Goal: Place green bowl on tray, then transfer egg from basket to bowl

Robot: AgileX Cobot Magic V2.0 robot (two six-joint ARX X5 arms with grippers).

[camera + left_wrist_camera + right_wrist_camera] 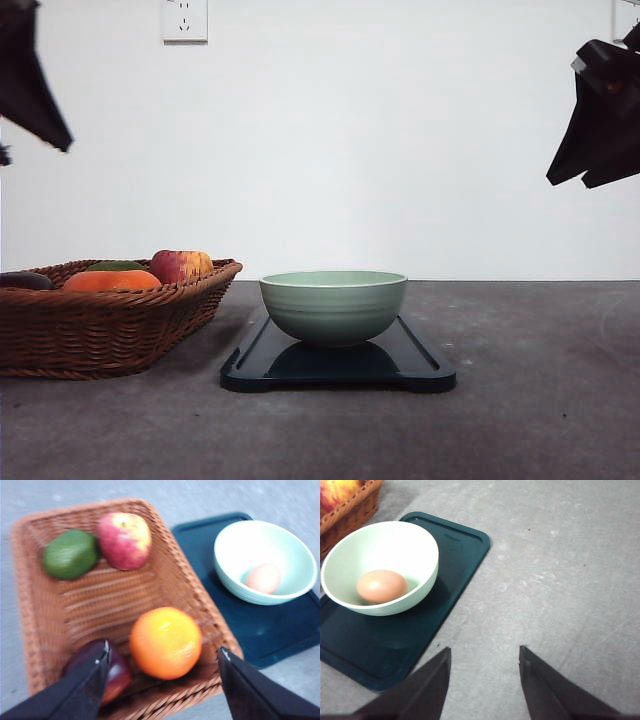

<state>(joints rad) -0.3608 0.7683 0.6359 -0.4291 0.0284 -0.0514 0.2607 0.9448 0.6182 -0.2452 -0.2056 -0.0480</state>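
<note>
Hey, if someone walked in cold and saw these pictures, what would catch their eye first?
Probably the green bowl standing on the dark tray mid-table, with the egg lying inside it. Next, the wicker basket to the tray's left, holding a bright orange, a red-yellow apple and a green fruit.

One green bowl [333,305] sits on one tray [420,365], with one egg [381,586] inside it. One basket [60,330] holds four fruits: one apple [124,539], one orange fruit [165,642], one green fruit [70,553] and one dark purple-red fruit [112,672]. Two grippers appear, the left gripper [162,680] and the right gripper [485,672].
</note>
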